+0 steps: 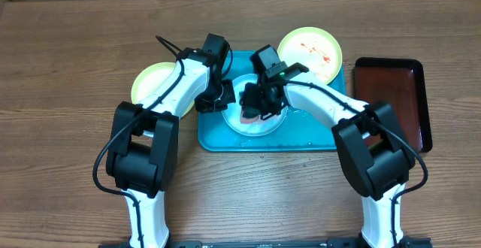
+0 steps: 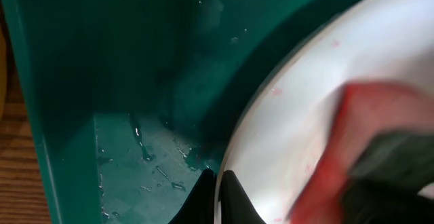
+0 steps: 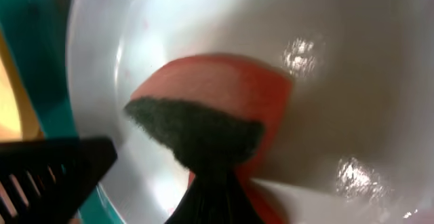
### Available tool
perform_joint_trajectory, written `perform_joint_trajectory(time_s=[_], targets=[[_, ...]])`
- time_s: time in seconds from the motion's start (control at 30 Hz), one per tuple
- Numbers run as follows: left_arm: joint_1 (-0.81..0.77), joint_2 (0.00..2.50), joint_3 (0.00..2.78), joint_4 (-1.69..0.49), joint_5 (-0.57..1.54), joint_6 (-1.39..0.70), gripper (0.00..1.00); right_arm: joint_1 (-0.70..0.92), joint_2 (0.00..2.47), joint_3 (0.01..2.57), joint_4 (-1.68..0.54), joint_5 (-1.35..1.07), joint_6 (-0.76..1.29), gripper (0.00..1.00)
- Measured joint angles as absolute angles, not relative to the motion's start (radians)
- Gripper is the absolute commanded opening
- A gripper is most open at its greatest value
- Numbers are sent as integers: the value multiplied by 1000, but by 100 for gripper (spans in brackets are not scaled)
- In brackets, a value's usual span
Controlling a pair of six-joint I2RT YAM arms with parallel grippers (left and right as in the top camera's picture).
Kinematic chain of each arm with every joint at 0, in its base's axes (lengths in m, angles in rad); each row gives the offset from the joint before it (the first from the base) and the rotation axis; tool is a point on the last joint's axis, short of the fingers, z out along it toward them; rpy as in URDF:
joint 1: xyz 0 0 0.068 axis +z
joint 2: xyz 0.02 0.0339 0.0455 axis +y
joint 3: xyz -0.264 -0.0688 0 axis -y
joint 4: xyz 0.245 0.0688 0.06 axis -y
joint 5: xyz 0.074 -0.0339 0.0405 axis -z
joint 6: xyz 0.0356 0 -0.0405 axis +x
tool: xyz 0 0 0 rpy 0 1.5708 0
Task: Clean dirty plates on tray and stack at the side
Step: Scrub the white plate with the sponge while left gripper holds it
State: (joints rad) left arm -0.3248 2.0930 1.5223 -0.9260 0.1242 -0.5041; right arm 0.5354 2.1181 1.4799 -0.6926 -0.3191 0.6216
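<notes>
Roughly mid-scrub, by the look of it. The white plate (image 1: 257, 128) sat at the centre of the turquoise tray (image 1: 225, 139). Your left fingers (image 2: 239, 203) were narrow, pinched on that plate's rim, 1 on each side of the edge. Your right fingers (image 3: 210, 195) were clamped on the sponge (image 3: 224, 88), which pressed against the plate's white centre. The left wrist view showed faint pink specks on the white.

Risks, as I judged them:
- The pinch covered only a thin bit of rim. A hard stroke could pull the plate out or pivot it around the grip.
- Water beaded on the tray floor, so a freed plate would likely skate.
- Both wrists crowded over 1 plate, and a wide stroke toward the left could knock them together.
- The sauced plate (image 1: 310, 52) sat at the tray's far right corner near your right arm, where a swing could nudge it.
- The other yellow-green plate (image 1: 150, 83) lay on the counter (image 1: 75, 52) partly under your left arm, so a low retreat might clip it.
</notes>
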Motion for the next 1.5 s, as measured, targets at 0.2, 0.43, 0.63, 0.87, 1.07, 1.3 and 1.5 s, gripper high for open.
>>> perform_joint_trajectory(time_s=[0.2, 0.43, 0.63, 0.87, 1.07, 1.3, 1.5], targets=[[-327, 2093, 1522, -927, 136, -493, 4, 506, 2118, 1487, -800, -362, 645, 4], [-327, 2093, 1522, -923, 142, -493, 4, 413, 2119, 1529, -940, -313, 624, 4], [-327, 2093, 1522, -919, 142, -493, 4, 381, 2120, 1549, -844, -200, 551, 4], [-327, 2093, 1522, -919, 142, -494, 4, 447, 2124, 1551, -726, -188, 471, 4], [-327, 2093, 1522, -919, 142, -494, 4, 509, 2126, 1551, -767, -290, 464, 4], [-327, 2093, 1522, -919, 142, -493, 4, 511, 2126, 1552, -962, -362, 467, 4], [-327, 2093, 1522, -919, 143, -493, 4, 443, 2126, 1553, -1002, -311, 471, 4]])
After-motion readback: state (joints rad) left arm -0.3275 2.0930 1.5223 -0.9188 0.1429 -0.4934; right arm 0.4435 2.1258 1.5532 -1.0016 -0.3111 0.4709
